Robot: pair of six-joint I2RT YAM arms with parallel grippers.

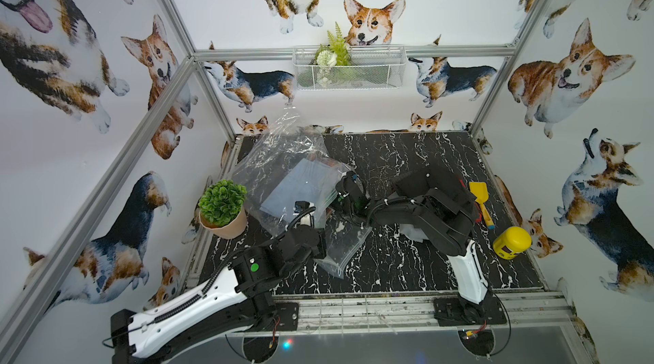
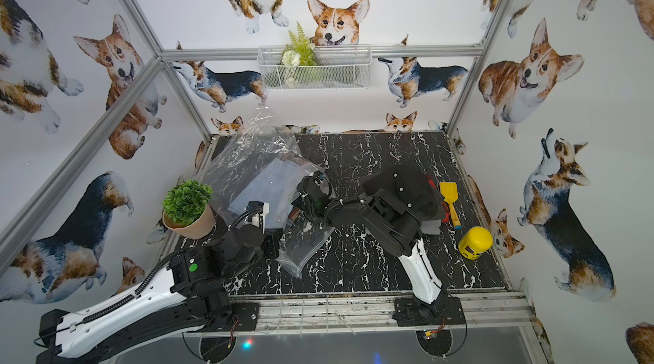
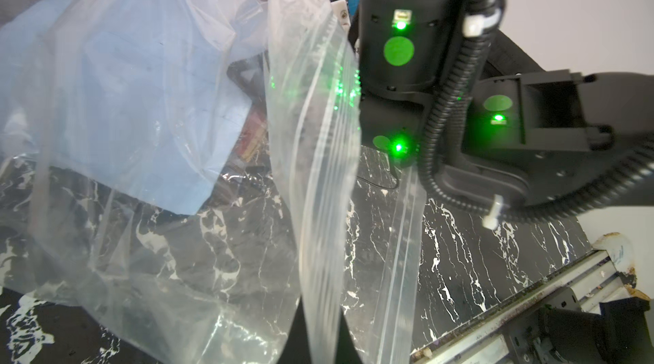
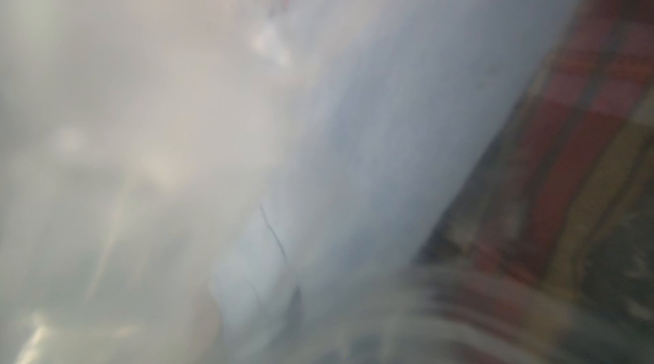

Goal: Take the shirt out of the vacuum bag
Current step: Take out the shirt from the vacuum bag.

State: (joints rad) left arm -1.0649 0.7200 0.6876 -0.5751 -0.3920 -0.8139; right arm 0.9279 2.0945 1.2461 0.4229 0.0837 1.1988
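Note:
The vacuum bag (image 1: 283, 146) lies crumpled on the left half of the black marble table (image 1: 407, 160). The shirt (image 1: 293, 188) shows through the plastic as a folded light blue cloth (image 3: 141, 96), with a red plaid edge (image 4: 584, 132) beside it. My left gripper (image 3: 320, 348) is shut on the bag's zip-seal edge (image 3: 318, 167), which runs up between its fingertips. My right gripper (image 1: 341, 190) reaches into the bag's mouth next to the shirt. Its wrist view is blurred against plastic and cloth, so its fingers and anything between them are hidden.
A potted plant (image 1: 223, 208) stands just left of the bag. Right of the right arm lie a yellow toy shovel (image 1: 479, 199) and a yellow jar (image 1: 512, 242). A black cloth (image 1: 414, 233) sits under that arm. A wire basket (image 1: 348, 66) hangs on the back wall.

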